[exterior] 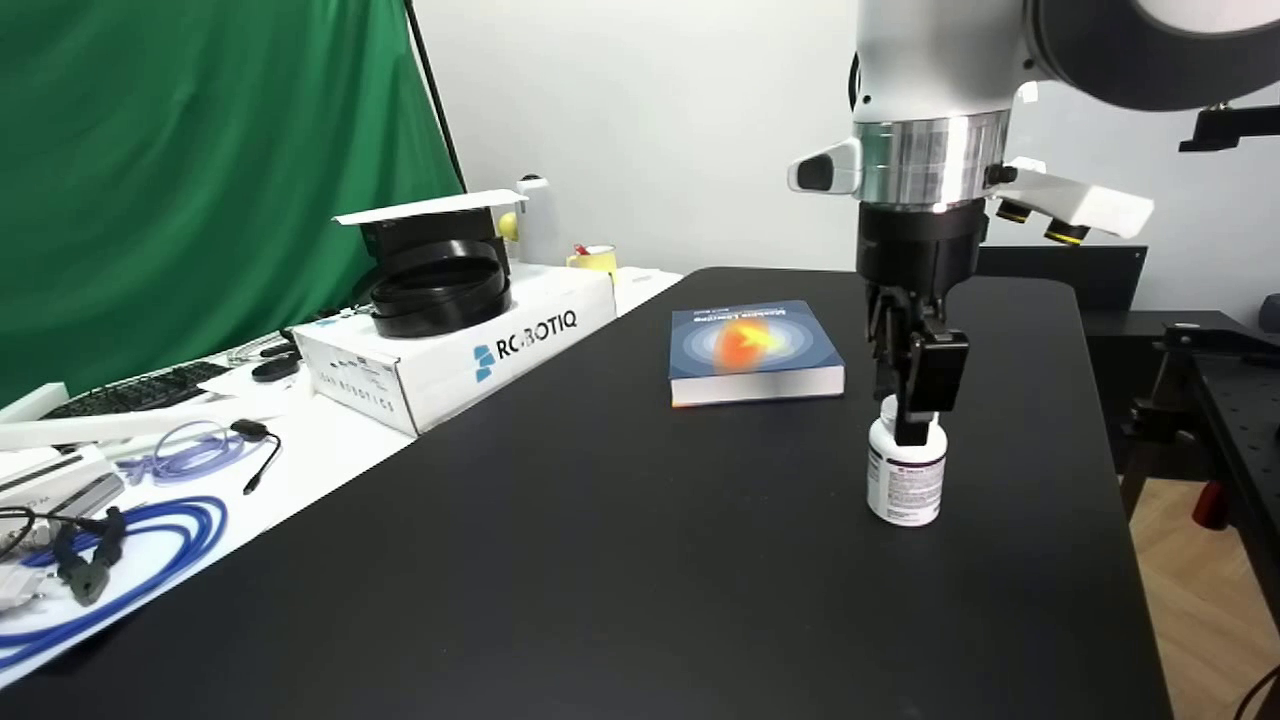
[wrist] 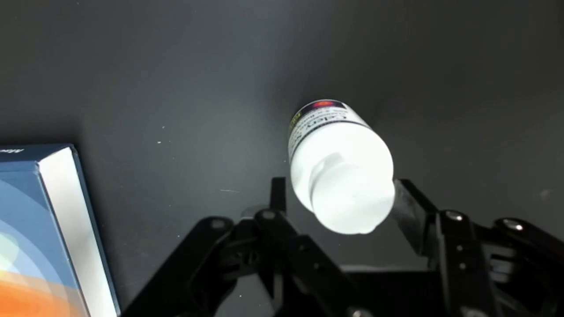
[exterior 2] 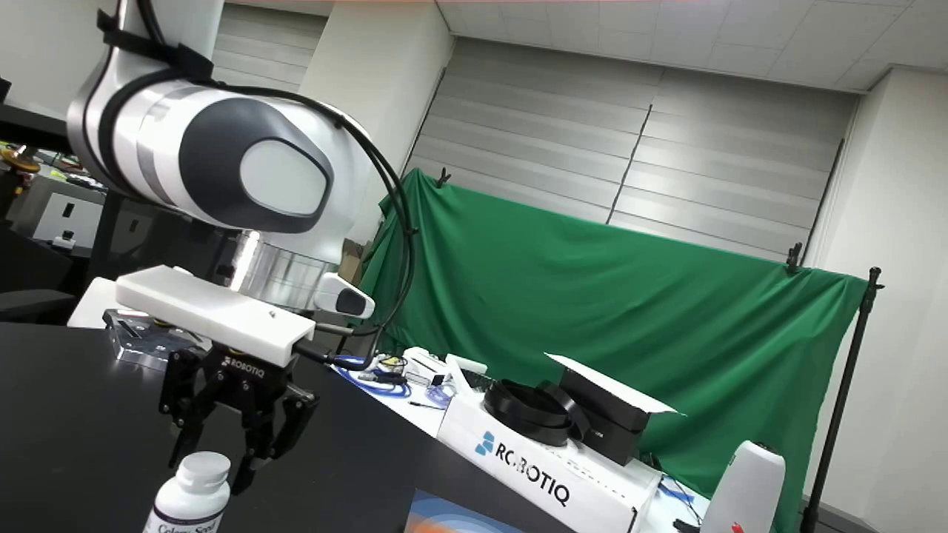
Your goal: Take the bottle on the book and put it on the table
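The small white bottle (exterior: 907,485) stands upright on the black table (exterior: 600,570), apart from the book. Its cap and label also show in the wrist view (wrist: 348,189) and in an exterior view (exterior 2: 191,497), where its lower part is cut off. The blue book (exterior: 755,345) with the orange-yellow picture lies flat on the table; its edge is at the left of the wrist view (wrist: 31,211). My gripper (wrist: 338,180) is open, its fingers on either side of the bottle's top. A gap shows at the left finger; the right finger is very close, and I cannot tell whether it touches.
A white Robotiq box (exterior: 500,350) with black rings on it stands on the white side bench. Blue cables (exterior: 170,545) and other clutter lie on that bench. A clear block-like object (exterior 2: 144,340) sits at the table's far edge. The table's side edge runs near the bottle.
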You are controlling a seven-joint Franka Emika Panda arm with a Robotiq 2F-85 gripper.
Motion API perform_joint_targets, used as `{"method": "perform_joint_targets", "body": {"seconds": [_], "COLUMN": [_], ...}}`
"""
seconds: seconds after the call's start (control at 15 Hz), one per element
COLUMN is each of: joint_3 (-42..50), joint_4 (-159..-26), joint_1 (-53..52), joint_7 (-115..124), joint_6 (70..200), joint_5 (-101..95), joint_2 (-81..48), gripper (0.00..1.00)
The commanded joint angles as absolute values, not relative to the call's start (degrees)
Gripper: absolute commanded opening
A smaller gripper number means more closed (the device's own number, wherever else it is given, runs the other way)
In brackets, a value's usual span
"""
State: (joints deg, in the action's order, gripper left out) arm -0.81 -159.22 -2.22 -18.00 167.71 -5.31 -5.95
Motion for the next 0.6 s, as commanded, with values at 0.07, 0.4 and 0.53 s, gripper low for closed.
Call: {"method": "perform_joint_targets", "body": {"seconds": [0.07,0.4,0.53], "joint_3": [-1.5,1.8,2.1], "joint_4": [-159.2,-158.5,-159.2], "joint_1": [-1.5,-0.2,1.2], "joint_7": [-16.3,-15.7,-17.5], "joint_6": [169.7,161.2,156.5], "joint_5": [-6.1,-11.4,-9.8], "joint_2": [-6.8,1.0,5.6], "gripper": [1.0,1.0,1.0]}}
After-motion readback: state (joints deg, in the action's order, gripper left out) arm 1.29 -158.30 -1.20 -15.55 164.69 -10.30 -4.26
